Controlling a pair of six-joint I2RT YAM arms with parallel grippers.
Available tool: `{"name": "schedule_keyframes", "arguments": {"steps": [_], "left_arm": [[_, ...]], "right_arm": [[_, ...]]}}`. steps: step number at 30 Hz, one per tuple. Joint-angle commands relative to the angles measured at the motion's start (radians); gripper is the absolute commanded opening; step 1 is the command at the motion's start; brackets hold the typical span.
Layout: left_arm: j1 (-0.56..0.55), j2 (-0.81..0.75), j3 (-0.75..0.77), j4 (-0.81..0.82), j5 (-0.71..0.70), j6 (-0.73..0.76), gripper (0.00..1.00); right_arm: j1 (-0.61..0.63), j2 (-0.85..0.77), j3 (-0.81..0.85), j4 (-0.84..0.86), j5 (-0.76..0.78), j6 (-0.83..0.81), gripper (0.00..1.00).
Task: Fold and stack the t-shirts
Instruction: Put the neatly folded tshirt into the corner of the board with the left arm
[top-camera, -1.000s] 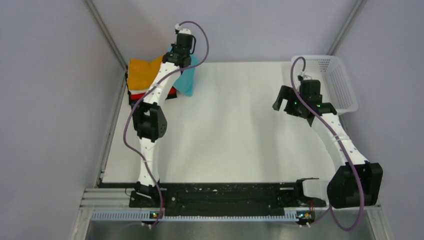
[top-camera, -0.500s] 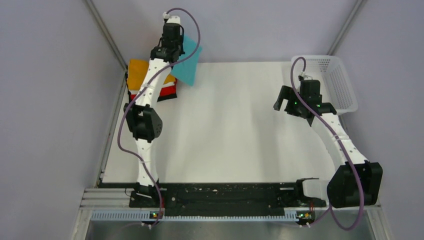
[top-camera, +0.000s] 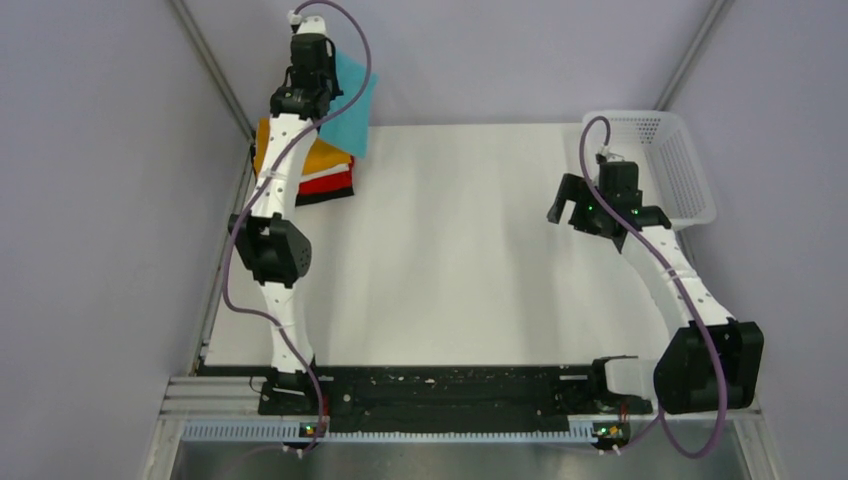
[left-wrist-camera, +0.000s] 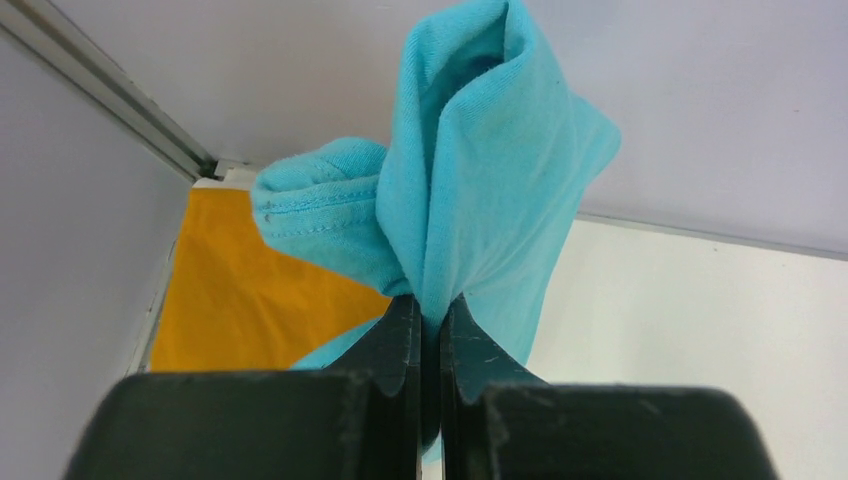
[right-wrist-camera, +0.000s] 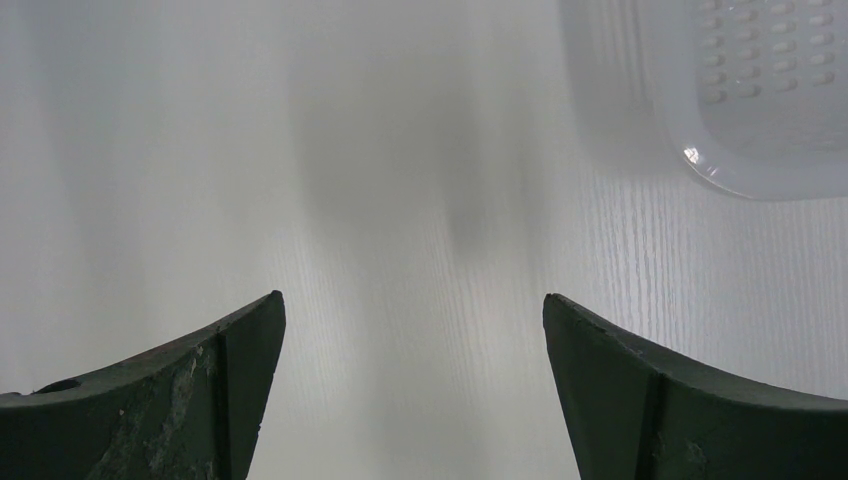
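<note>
left wrist: turquoise t-shirt (left-wrist-camera: 480, 200) (soft folds)

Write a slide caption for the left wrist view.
Left gripper shut on a bunched turquoise t-shirt, held up over the folded orange t-shirt.

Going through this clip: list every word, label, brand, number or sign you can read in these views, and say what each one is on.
There is no readable text in any view.
The turquoise shirt clamped in the left hand is plain cloth with no print or tag showing.
The orange shirt beneath it is plain too.
The white basket shows only rows of holes and no label.
Nothing else in view bears writing large enough to read.
</note>
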Motion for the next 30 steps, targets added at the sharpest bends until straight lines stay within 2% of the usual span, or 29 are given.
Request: {"name": "schedule_keyframes", "arguments": {"steps": [1, 10, 20, 30], "left_arm": [[0.043, -0.046, 0.036, 0.043, 0.017, -0.019, 0.00], [0.155, 0.008, 0.010, 0.027, 0.057, 0.006, 0.00], [0.258, 0.093, -0.034, 0.107, 0.261, 0.042, 0.00], [0.352, 0.184, 0.006, 0.104, 0.256, 0.009, 0.00]], "right_arm": [[-0.007, 0.014, 0.005, 0.019, 0.017, -0.008, 0.99], [-0.007, 0.045, 0.015, 0.007, 0.023, -0.008, 0.99], [-0.007, 0.091, 0.040, -0.037, 0.067, -0.010, 0.99], [-0.007, 0.136, 0.051, -0.048, 0.086, -0.012, 0.99]]}}
